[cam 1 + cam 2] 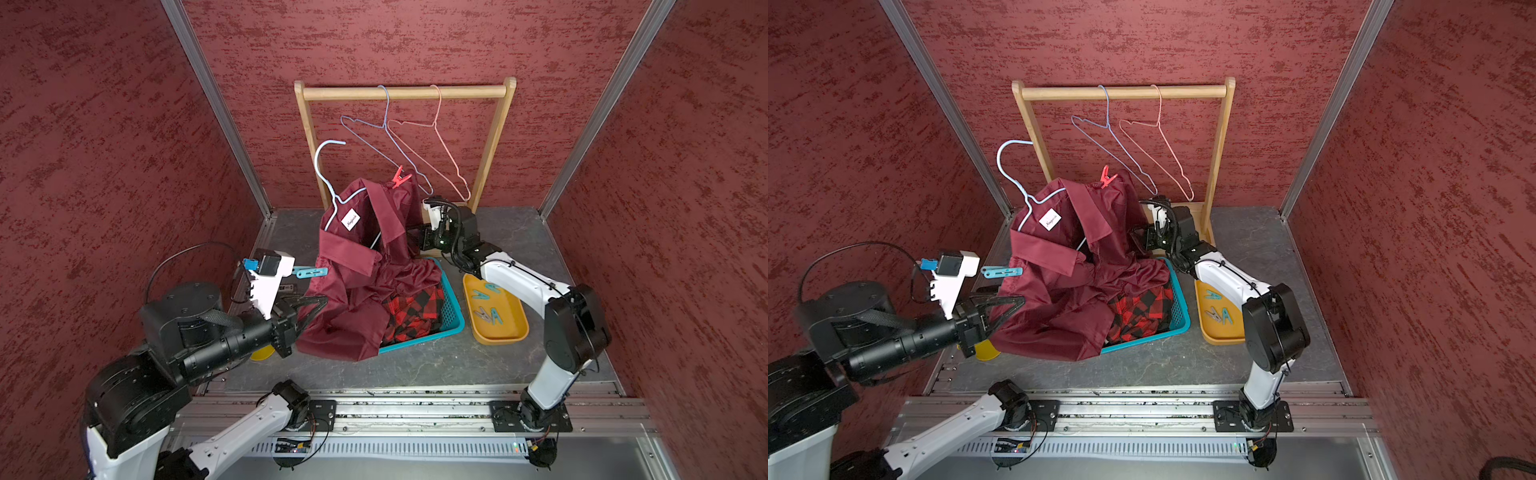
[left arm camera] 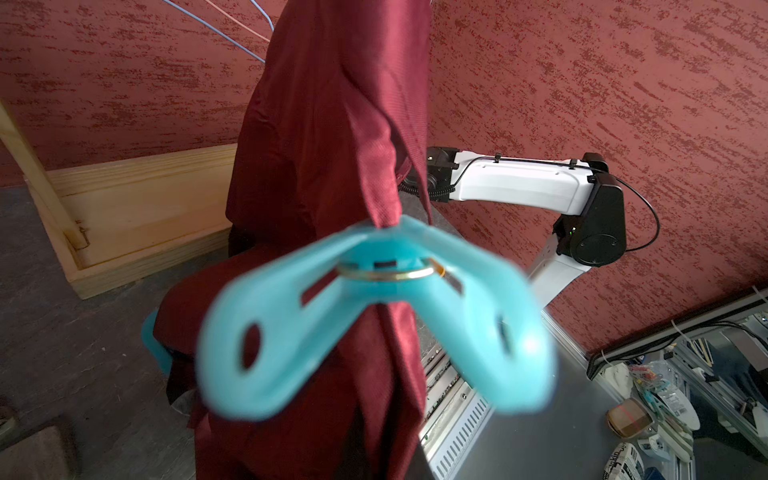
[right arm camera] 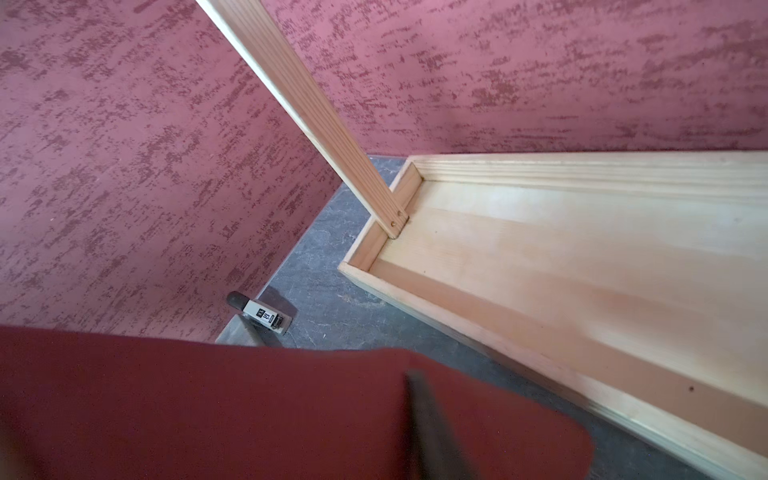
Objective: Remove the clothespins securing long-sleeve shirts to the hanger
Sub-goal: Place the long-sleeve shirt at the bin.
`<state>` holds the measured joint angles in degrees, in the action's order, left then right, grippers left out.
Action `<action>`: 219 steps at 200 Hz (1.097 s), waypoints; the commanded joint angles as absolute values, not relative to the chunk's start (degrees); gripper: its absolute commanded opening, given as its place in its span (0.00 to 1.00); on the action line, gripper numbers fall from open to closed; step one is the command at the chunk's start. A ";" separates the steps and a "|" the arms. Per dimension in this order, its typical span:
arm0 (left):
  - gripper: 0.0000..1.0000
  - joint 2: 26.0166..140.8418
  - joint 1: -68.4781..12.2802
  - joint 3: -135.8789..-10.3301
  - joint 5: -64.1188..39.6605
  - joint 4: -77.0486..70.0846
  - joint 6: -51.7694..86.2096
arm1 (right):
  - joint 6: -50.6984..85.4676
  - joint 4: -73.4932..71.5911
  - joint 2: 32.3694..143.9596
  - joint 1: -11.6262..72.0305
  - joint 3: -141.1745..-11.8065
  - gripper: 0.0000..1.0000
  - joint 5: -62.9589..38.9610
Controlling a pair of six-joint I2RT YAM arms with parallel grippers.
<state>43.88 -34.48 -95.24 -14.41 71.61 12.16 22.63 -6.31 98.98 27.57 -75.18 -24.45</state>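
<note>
Item: maroon shirt [image 1: 365, 266] on a pale-blue wire hanger [image 1: 328, 174], centre of the table, lifted off the wooden rack [image 1: 405, 92] that stands at 12 o'clock. Its lower folds spill into the teal basket [image 1: 455, 309]. Fastenings on it, in both top views: one teal clothespin [image 1: 309, 272] at the shirt's 9 o'clock edge, biting the fabric right in front of the left wrist camera [image 2: 374, 316], and one red clothespin [image 1: 401, 179] on the shoulder at about 1 o'clock. Left claw [image 1: 321, 301]: closed, tips at the shirt's 8 o'clock edge, by the look of it pinching the cloth just below the teal pin. Right claw [image 1: 417, 239]: tucked behind the shirt at 3 o'clock, closed. Its wrist view shows maroon cloth against a dark finger [image 3: 428, 415], but what it grips cannot be told. Done, as judged: plaid shirt [image 1: 411, 311] lying in the basket, two bare hangers [image 1: 415, 137] on the rack, and about four loose clothespins [image 1: 487, 303] in the yellow tray [image 1: 505, 338] at 4 o'clock. Left to do: the two pins on the maroon shirt. A black shirt is not clearly visible.
</note>
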 commanded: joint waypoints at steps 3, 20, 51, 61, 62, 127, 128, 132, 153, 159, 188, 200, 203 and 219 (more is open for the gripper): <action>0.00 44.03 -34.80 -95.19 -12.98 65.55 11.14 | 25.16 -7.88 93.17 28.03 -74.14 0.00 -26.93; 0.00 44.12 -34.80 -94.60 -11.23 64.54 10.81 | 26.29 -5.56 90.07 28.66 -74.56 0.00 -27.29; 0.00 43.42 -34.80 -93.55 -8.25 62.52 9.87 | 28.54 -0.91 84.46 30.51 -77.60 0.00 -26.12; 0.00 43.30 -34.76 -93.18 -7.74 62.46 9.61 | 29.87 -0.32 83.58 31.04 -78.27 0.00 -25.93; 0.00 43.27 -34.74 -93.13 -7.69 62.48 9.59 | 30.01 -0.29 83.58 31.08 -78.29 0.00 -26.02; 0.00 42.12 -34.75 -91.42 -7.03 62.20 9.58 | 37.18 -0.26 77.85 37.81 -77.12 0.00 -24.15; 0.00 42.11 -34.73 -91.46 -7.03 62.21 9.58 | 37.35 -0.26 77.86 37.89 -77.01 0.00 -24.16; 0.00 42.18 -34.77 -91.57 -6.90 62.29 9.58 | 38.08 -0.57 77.70 38.23 -76.75 0.00 -24.40; 0.00 42.01 -34.79 -91.42 -6.42 62.67 9.49 | 38.63 -0.51 76.96 40.93 -78.35 0.00 -23.47; 0.00 41.93 -34.74 -91.39 -6.50 62.58 9.46 | 38.59 0.04 76.96 41.42 -79.11 0.00 -22.95; 0.00 41.92 -34.78 -90.81 -6.31 62.33 9.38 | 39.98 0.14 77.04 43.55 -81.05 0.00 -23.31; 0.00 41.85 -34.77 -90.66 -6.57 62.14 9.32 | 40.37 0.44 77.29 44.68 -81.96 0.00 -23.05; 0.00 41.85 -34.80 -90.53 -6.59 62.05 9.32 | 40.66 0.44 77.33 45.01 -82.07 0.00 -23.16; 0.00 41.92 -34.76 -90.22 -6.75 61.76 9.23 | 41.50 -0.36 77.37 46.18 -81.75 0.00 -23.33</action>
<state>42.63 -34.48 -90.74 -6.96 65.52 10.48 39.16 0.80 78.00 44.21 -80.05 -23.77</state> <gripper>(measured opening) 0.074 0.052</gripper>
